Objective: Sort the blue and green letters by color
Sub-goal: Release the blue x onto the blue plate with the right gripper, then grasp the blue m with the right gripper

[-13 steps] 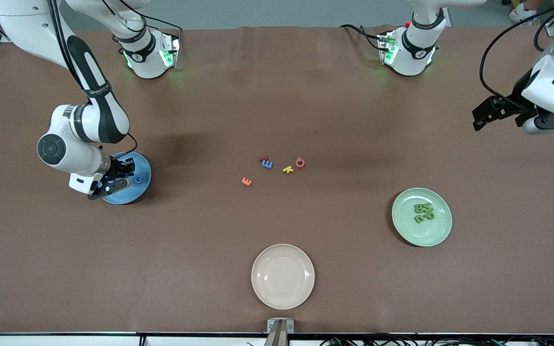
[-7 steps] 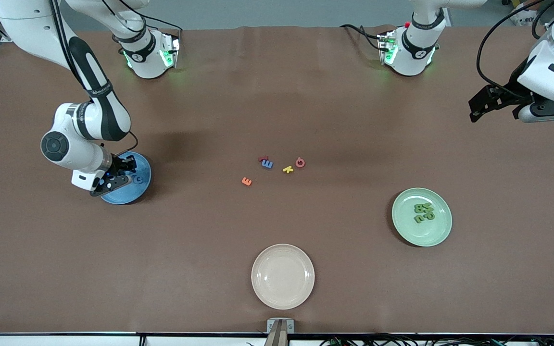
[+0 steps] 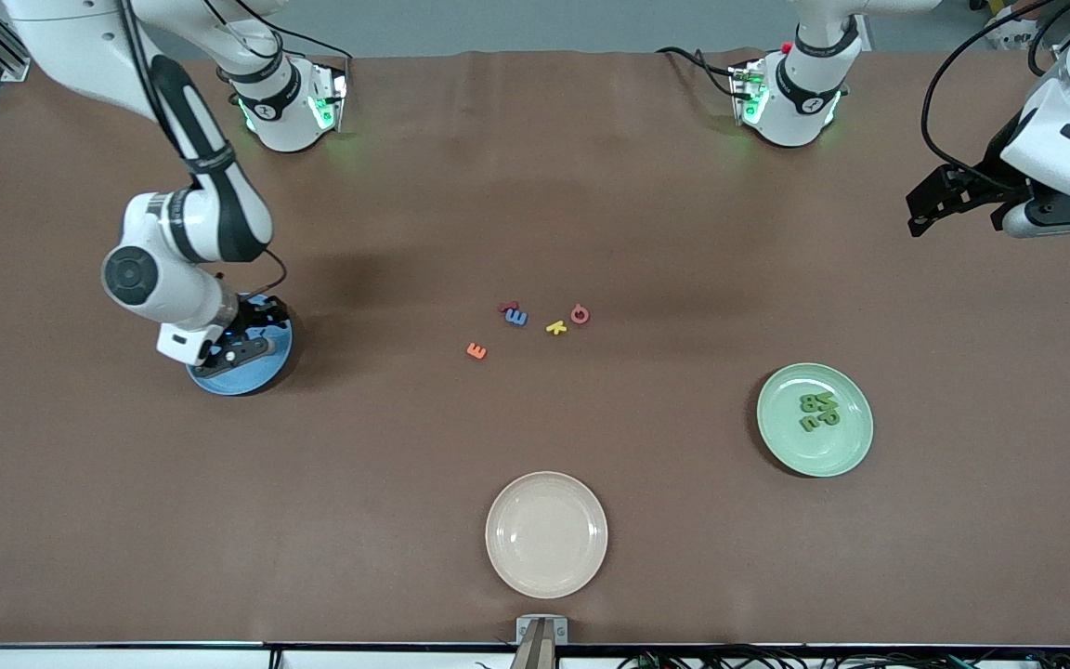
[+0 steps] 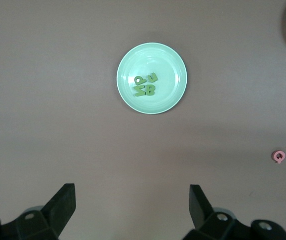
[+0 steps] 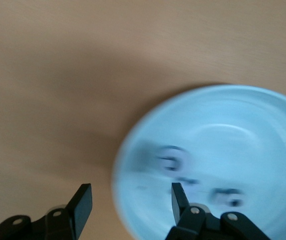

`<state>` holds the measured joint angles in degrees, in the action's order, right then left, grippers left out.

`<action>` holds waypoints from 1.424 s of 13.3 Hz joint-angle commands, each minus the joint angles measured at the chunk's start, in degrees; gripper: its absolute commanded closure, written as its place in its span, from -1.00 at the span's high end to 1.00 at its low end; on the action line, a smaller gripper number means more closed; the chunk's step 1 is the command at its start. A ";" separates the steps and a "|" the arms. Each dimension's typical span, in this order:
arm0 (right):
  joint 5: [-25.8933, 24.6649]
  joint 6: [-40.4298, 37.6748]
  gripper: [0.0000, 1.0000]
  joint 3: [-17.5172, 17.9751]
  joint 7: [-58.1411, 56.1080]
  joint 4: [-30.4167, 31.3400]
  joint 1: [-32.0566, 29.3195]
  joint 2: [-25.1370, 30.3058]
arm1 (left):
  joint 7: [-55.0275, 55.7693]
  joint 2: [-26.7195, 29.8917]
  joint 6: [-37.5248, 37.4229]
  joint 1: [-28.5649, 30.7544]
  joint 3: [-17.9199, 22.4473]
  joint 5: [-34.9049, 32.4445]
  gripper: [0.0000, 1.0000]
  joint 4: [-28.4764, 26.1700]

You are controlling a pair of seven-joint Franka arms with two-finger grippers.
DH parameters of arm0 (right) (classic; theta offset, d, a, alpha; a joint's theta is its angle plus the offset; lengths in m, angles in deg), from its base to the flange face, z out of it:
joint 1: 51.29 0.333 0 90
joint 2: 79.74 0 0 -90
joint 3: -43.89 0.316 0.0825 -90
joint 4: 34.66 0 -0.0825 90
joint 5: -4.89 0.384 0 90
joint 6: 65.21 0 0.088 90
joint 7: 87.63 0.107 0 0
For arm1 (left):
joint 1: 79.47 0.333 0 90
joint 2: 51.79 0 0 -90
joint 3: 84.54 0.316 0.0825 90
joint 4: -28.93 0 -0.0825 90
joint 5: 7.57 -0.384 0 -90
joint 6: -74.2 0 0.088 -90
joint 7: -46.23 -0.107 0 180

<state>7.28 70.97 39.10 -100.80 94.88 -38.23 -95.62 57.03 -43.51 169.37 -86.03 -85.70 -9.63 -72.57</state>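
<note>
The right tool (image 3: 252, 336) hangs over the blue plate (image 3: 247, 376) toward the right arm's end of the desk (image 3: 405, 520), its fingers (image 5: 82, 205) spread open with nothing between them. In the right wrist view, dark blurred letter shapes (image 5: 170, 162) lie in that plate; how many and which they are cannot be told. The left tool (image 3: 927, 212) waits up in the air over the left arm's end of the desk, its fingers (image 4: 65, 200) wide apart and empty. The green plate (image 3: 855, 446) sits toward the left arm's end of the desk and holds 4 green letters (image 3: 818, 410) huddled together, touching or nearly so. Near the middle of the desk 1 blue letter (image 3: 516, 318) lies on the bare surface, touching or just beside a dark red letter (image 3: 507, 306). Close by are a yellow letter (image 3: 555, 327) and a pink letter (image 3: 580, 314), with an orange letter (image 3: 476, 350) a little nearer the front camera. A cream plate (image 3: 507, 557) sits nearest the front camera.
</note>
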 commanded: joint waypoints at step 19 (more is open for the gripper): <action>6.13 -9.61 0.45 0.04 60.81 -37.96 35.63 -25.24 | -0.69 -0.28 1.68 -0.21 0.11 0.83 1.00 0.86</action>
<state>11.77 62.08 39.74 -40.77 59.22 -3.54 -119.28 57.01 -43.91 170.83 -86.19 -85.80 -9.63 -72.50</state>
